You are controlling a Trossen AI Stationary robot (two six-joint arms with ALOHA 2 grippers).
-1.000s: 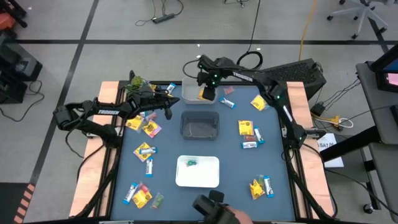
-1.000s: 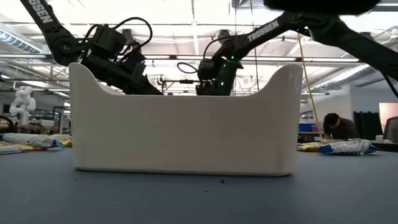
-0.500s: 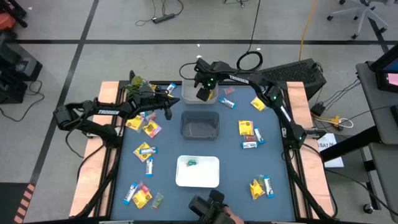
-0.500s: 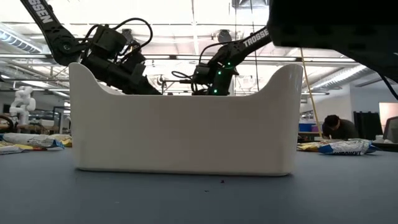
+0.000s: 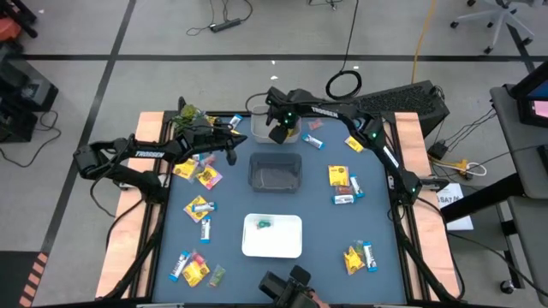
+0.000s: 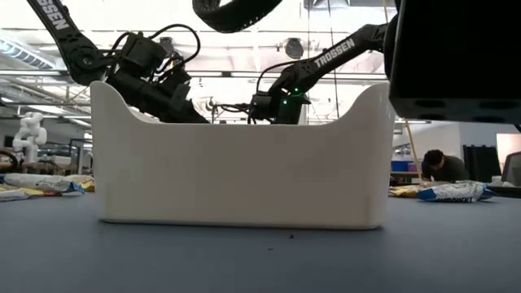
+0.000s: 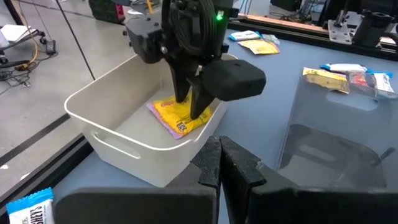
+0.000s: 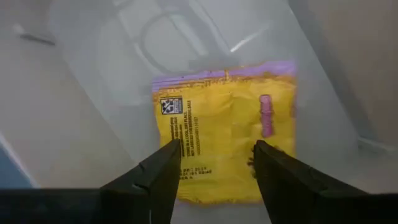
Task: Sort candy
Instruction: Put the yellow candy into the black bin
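My right gripper [image 8: 217,171] is open and points down inside the white bin [image 5: 274,127] at the table's far middle. A yellow packet [image 8: 227,134] with a purple edge lies flat on the bin's floor under the fingers; it also shows in the left wrist view [image 7: 180,115]. My left gripper [image 7: 219,163] is shut and empty, just left of the clear bin [image 5: 274,171], facing the white bin. More candy, yellow packets and blue-and-white bars, lies on the table at the left [image 5: 199,174] and right [image 5: 342,184]. My right gripper comes at the yellow packet from above, with its open fingers [image 7: 186,99] on either side of the packet's near edge [image 8: 214,186]. I cannot tell whether the fingertips touch the packet. The packet lies flat on the bin's floor.
A white tray [image 5: 287,244] with a small green piece [image 5: 263,224] is at the near middle. More candy lies at the near left [image 5: 193,267] and near right [image 5: 358,257]. A green leafy object [image 5: 188,115] is at the far left. A white container [image 6: 240,163] fills the low view.
My right gripper has gone down into the white bin, toward the yellow packet. The packet lies on the bin's floor.
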